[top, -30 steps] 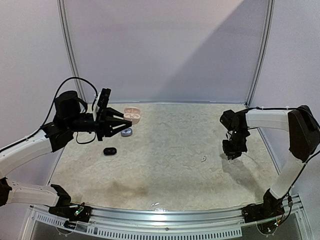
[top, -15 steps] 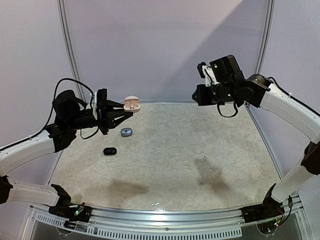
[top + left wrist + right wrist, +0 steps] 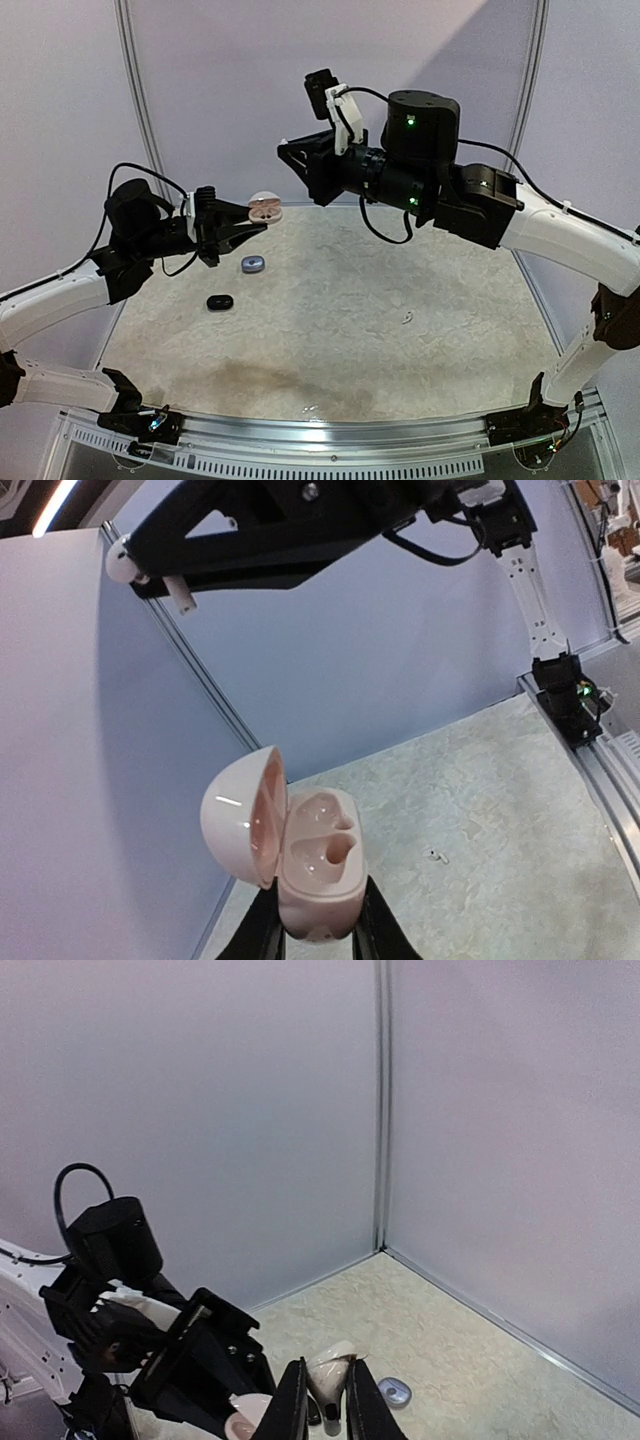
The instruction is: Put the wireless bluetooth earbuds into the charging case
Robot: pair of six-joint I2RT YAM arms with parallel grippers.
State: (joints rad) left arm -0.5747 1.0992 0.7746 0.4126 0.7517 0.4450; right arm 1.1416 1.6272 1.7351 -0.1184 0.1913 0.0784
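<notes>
Okay, so starting at the left of the overhead view: a small black oval closed case (image 3: 220, 301) lies on the speckled beige tabletop (image 3: 350, 360), left of the middle. Above it in the frame, my left claw (image 3: 250, 216) hangs in the air, clenched around the base of a pale pink glossy clamshell charging case (image 3: 264, 208). My left wrist camera has the case at bottom centre (image 3: 315, 865), lid hinged open to the left, both moulded wells facing up, my fingers (image 3: 266, 932) squeezing it from both sides. Directly below the pink one in the overhead frame, a little grey-blue rounded case (image 3: 253, 263) sits on the table.

Moving right, my right claw (image 3: 285, 150) is up in the upper middle of the frame, above and to the right of the pink case and clear of it. It's pinched on a white stemmed earbud (image 3: 331, 1372), which pokes out between the fingertips at the bottom of my right wrist view, and shows in the upper left of my left wrist view (image 3: 126, 562).

Further right, a tiny white loose earbud (image 3: 407, 319) lies on the table, well apart from both claws.
</notes>
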